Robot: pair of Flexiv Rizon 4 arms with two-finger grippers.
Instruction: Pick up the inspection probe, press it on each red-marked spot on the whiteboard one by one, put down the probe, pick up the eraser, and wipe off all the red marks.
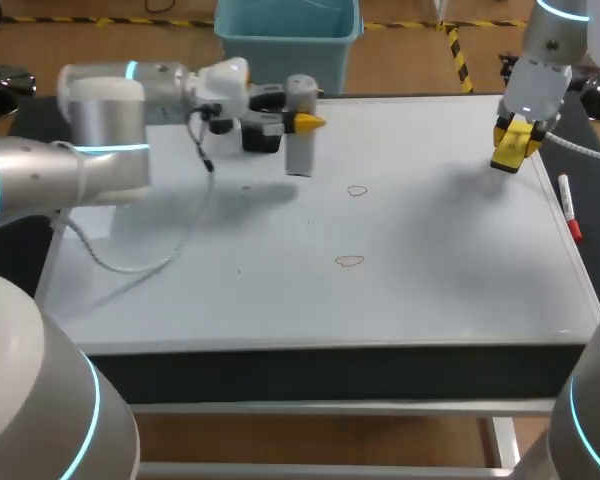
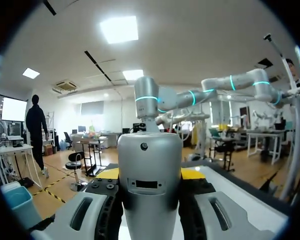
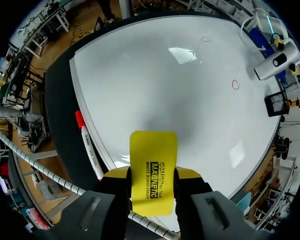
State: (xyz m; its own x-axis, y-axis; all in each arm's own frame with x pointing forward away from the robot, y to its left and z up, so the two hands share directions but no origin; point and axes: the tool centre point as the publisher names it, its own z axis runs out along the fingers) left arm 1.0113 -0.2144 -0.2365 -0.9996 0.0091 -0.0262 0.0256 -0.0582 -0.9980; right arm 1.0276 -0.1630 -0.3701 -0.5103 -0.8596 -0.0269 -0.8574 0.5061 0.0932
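On the glossy white whiteboard surface [image 1: 450,290], the nearer red outlined mark [image 1: 350,261] and the farther red mark [image 1: 357,190] both lie rightward and nearward of the upright grey cylindrical probe [image 1: 300,152] clamped in the left end effector [image 1: 302,122], the closer arm, while the right end effector [image 1: 513,148] at the far right grips the yellow rectangular eraser [image 3: 153,165].

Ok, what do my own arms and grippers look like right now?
The left arm and right arm are rounded silver-grey links with glowing cyan rings. A thin grey cable trails from the left wrist. The left gripper has a white-and-black body; both it and the right gripper end in yellow tips.
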